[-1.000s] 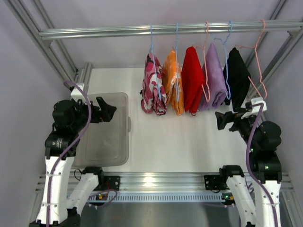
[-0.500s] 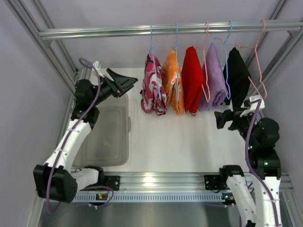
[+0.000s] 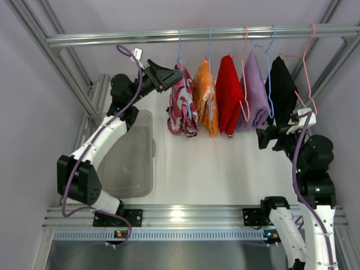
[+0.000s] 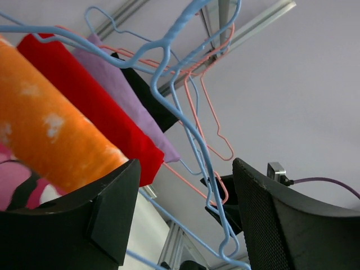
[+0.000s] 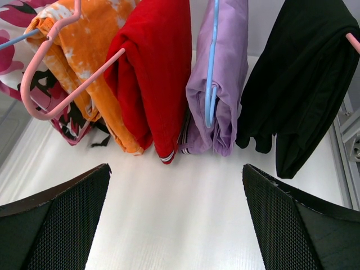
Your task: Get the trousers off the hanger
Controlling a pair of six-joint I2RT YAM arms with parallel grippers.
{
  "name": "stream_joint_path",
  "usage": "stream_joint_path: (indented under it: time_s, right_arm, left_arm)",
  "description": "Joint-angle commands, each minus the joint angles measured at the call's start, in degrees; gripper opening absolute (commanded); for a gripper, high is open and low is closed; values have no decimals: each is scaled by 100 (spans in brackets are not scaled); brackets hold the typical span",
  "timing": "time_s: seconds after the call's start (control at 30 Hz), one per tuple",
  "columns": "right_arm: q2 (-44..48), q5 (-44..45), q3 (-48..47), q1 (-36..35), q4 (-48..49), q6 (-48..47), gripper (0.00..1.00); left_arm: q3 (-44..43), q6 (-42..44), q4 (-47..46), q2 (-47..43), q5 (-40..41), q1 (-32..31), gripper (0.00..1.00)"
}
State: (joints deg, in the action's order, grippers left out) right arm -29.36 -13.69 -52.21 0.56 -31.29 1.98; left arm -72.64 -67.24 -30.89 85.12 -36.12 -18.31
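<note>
**Rail** (image 3: 202, 35): spans the far edge of the table (image 3: 214, 174), carrying five hangers with folded garments.

**Camouflage trousers** (image 3: 183, 107): pink, white and black, draped over a blue hanger (image 3: 180, 50) at the left end of the row. Position unchanged since a second ago.

**Orange trousers** (image 3: 205, 104): white blotches, on the next hanger and touching the camouflage pair. Also unchanged.

**Other garments**: a red piece (image 3: 228, 98), a purple piece (image 3: 254, 95) and a black piece (image 3: 281, 93) follow in order toward the right edge.

**Left gripper** (image 3: 164, 76): a second ago it hung over the clear bin (image 3: 132, 169) at the left edge. The arm has since stretched to the far edge, and the gripper now sits at the top of the camouflage trousers, just under the rail. Its fingers (image 4: 112, 197) are spread wide. In the wrist view a blue hanger wire crosses the gap between them, and the orange cloth lies just above the left-hand finger. Contact with the cloth cannot be told.

**Right gripper** (image 3: 263, 138): near the right edge, below the black piece and apart from it. It is barely shifted from a second ago. Its fingers (image 5: 56, 219) are spread wide and hold nothing.
</note>
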Motion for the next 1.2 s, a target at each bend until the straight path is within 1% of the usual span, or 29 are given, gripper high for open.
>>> stream_joint_path:
  time_s: [0.0, 0.07, 0.13, 0.17, 0.23, 0.3, 0.37, 0.4, 0.5, 0.67, 0.77, 0.93, 1.03, 1.07, 1.1, 1.13, 1.17]
  right_arm:
    - [-69, 95, -202, 102, 70, -66, 99]
    - [-78, 121, -220, 111, 70, -92, 99]
    - [-78, 174, -220, 111, 61, -127, 100]
    - [-78, 191, -211, 111, 70, -145, 100]
    - [-78, 200, -202, 120, 70, -154, 100]
    - [-69, 192, -176, 120, 88, -154, 100]
    - [-52, 200, -150, 120, 105, -154, 100]
    - [-61, 200, -141, 120, 114, -154, 99]
    - [-52, 174, -115, 120, 132, -154, 100]
    - [-78, 113, -123, 120, 149, -154, 99]
    - [-113, 104, -158, 120, 184, -145, 100]
    - [-96, 121, -167, 120, 185, -145, 99]
    - [-78, 130, -132, 120, 193, -145, 99]
    - [-87, 121, -132, 120, 193, -145, 100]
    - [-78, 130, -123, 120, 202, -145, 100]
    - [-87, 113, -132, 111, 211, -154, 100]
    - [-87, 104, -141, 111, 211, -145, 100]
  left_arm:
    - [-390, -254, -935, 328, -176, -261, 71]
    - [-409, -456, -1277, 408, -290, -331, 68]
    - [-409, -483, -1323, 461, -308, -358, 67]
    - [-400, -465, -1305, 479, -317, -384, 65]
    - [-356, -509, -1331, 497, -326, -402, 62]
    - [-330, -597, -1524, 523, -369, -419, 56]
    - [-251, -833, -1726, 540, -413, -419, 53]
    - [-224, -1069, -2040, 549, -431, -428, 51]
    - [-110, -1579, -2577, 576, -484, -428, 47]
    - [4, -1625, -2474, 435, -563, -498, 44]
    - [127, -1801, -2509, 453, -563, -525, 36]
    - [224, -1863, -2553, 479, -616, -525, 31]
    - [145, -1942, -2614, 532, -642, -534, 19]
    - [119, -1942, -2615, 540, -642, -534, 9]
    - [75, -1924, -2606, 549, -642, -534, 3]
    - [-38, -1898, -2571, 549, -659, -534, 0]
    - [-100, -1854, -2492, 549, -677, -534, 0]
